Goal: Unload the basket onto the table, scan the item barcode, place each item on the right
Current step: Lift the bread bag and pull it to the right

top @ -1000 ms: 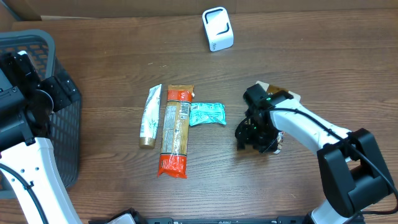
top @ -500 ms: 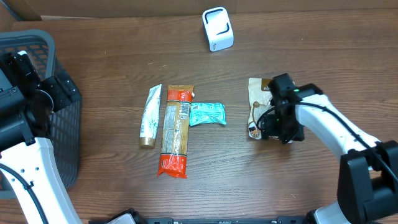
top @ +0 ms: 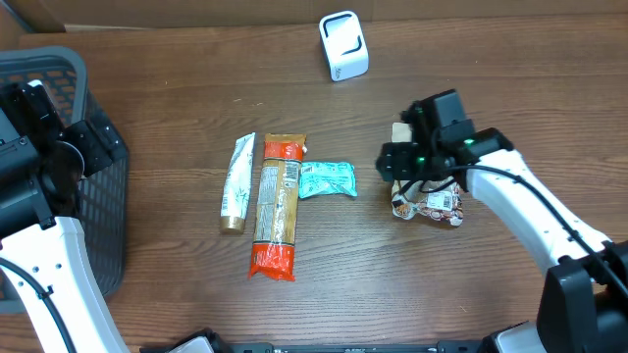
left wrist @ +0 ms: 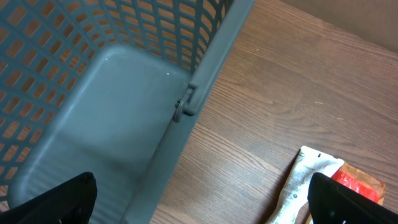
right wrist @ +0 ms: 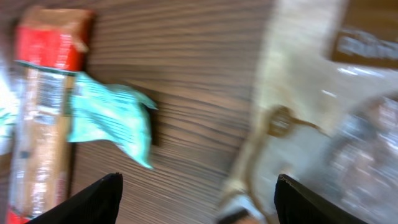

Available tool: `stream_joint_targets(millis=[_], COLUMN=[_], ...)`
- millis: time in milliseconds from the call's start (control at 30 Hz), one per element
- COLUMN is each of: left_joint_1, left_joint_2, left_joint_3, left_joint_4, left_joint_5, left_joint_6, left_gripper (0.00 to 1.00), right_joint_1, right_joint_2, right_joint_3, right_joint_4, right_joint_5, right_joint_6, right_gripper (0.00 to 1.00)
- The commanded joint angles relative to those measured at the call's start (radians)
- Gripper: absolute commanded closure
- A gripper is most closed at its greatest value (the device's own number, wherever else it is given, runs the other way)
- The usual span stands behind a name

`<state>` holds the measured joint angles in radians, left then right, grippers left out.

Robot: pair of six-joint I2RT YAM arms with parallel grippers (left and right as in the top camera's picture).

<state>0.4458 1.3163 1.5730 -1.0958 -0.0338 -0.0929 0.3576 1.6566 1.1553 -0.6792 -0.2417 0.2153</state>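
Note:
A beige snack bag (top: 433, 205) lies crumpled on the wooden table, partly under my right arm. My right gripper (top: 396, 163) hovers over its left end, open, with nothing between the fingers. The right wrist view is blurred: the bag (right wrist: 311, 93) lies below the right gripper (right wrist: 199, 202), toward the right finger. The white barcode scanner (top: 343, 45) stands at the back of the table. My left gripper (left wrist: 202, 205) is open and empty over the basket's edge, far from the bag. No barcode is readable.
A white tube (top: 236, 183), a long orange-ended packet (top: 277, 206) and a teal packet (top: 327, 179) lie side by side at mid-table. A grey mesh basket (top: 59, 74) stands at the left edge, beside the left arm.
My right arm swung right across the snack bag, then back up and left, with its jaws widening. The bag now lies turned and slightly further left. The left arm stayed still.

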Motion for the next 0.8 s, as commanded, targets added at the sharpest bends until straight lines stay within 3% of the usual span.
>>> stream_joint_targets(millis=[0, 400, 767], left_joint_1=[0.003, 0.003, 0.003], left_joint_2=[0.004, 0.004, 0.004], left_joint_3=[-0.004, -0.004, -0.004], left_joint_4=[0.0, 0.0, 0.0], left_joint_5=[0.009, 0.008, 0.008], left_joint_6=[0.026, 0.026, 0.026], left_gripper=[0.0, 0.01, 0.01], right_joint_1=[0.051, 0.084, -0.111], right_joint_2=[0.046, 0.16, 0.16], right_joint_3=[0.024, 0.024, 0.024], right_joint_4=[0.025, -0.069, -0.291], right_joint_5=[-0.029, 0.005, 0.294], right_joint_6=[0.013, 0.126, 0.156], right_gripper=[0.2, 0.2, 0.21])
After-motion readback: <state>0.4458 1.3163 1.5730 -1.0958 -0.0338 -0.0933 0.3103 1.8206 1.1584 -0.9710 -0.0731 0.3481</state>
